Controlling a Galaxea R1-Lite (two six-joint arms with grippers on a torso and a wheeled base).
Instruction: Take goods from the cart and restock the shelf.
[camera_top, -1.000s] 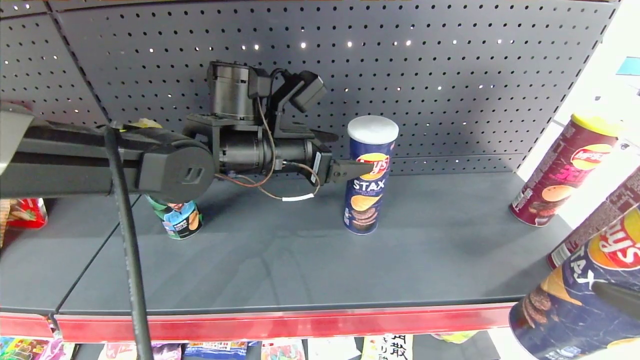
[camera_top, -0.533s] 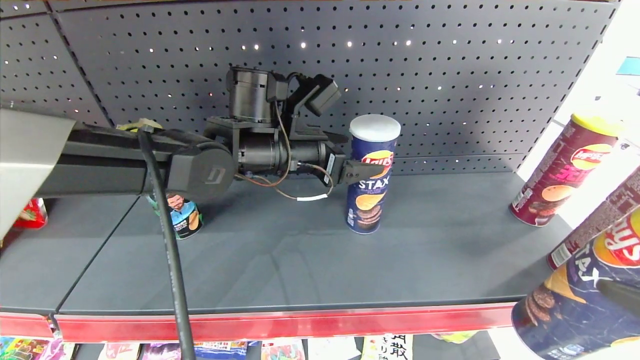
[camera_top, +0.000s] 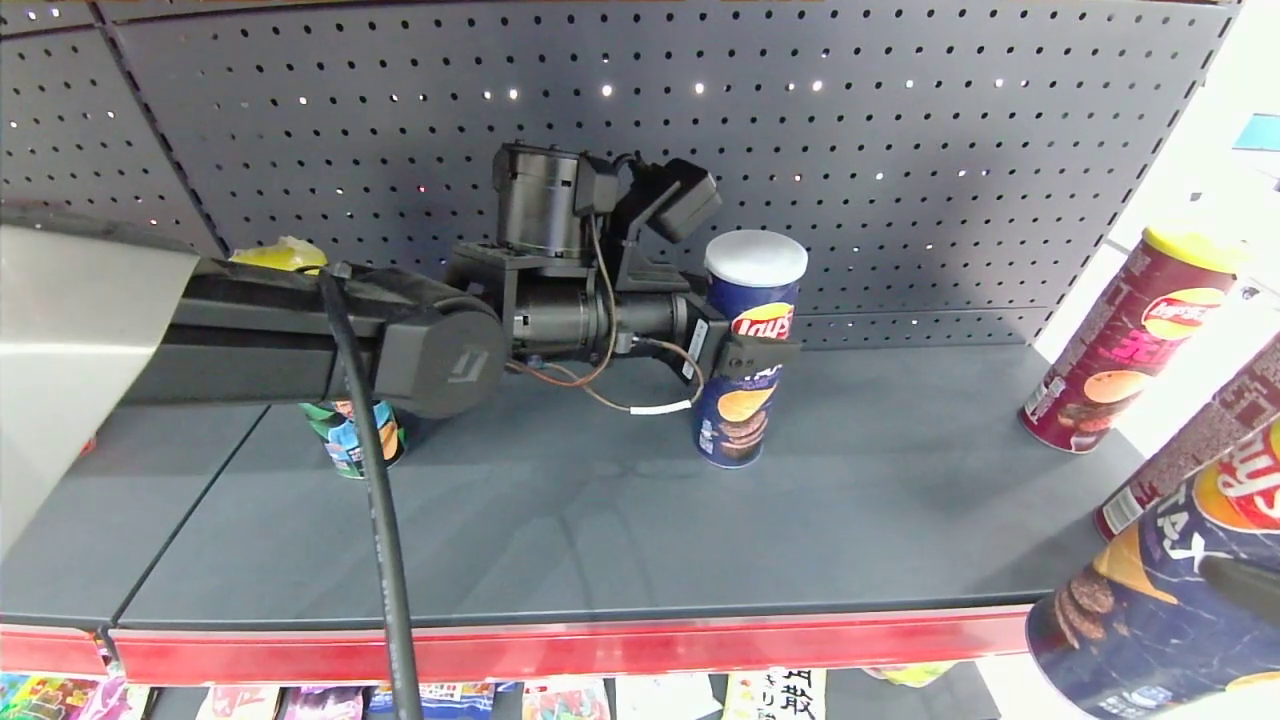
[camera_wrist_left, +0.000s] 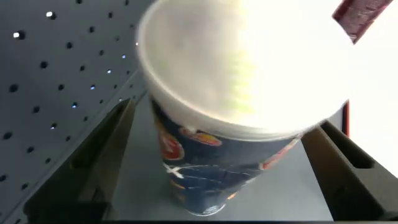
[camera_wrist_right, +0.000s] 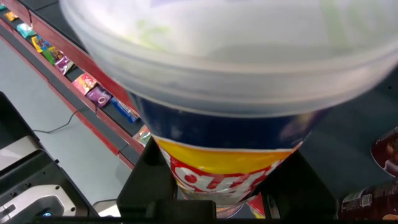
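Dark blue can (camera_top: 738, 425) with white lid, upright on the grey shelf (camera_top: 560, 520), toward the back edge, about midway along, close to the pegboard panel (camera_top: 900, 130). Left pincer (camera_top: 760, 352) comes in from the left side and is open around the can's middle; one finger (camera_top: 765, 350) crosses the label. Left wrist view: the can (camera_wrist_left: 205, 180) sits between both fingers (camera_wrist_left: 106, 155).

Second blue can (camera_top: 1150, 600) held off the shelf's front right corner, out past the red front strip (camera_top: 560, 640). Right pincer (camera_wrist_right: 224, 196) is closed on it, a finger on either side of the body in the right wrist view.

Green can (camera_top: 350, 440) stands on the shelf left of centre, partly behind the left arm. Maroon can (camera_top: 1120, 350) with yellow lid near the right edge. Coloured packets (camera_top: 560, 700) below the front strip.
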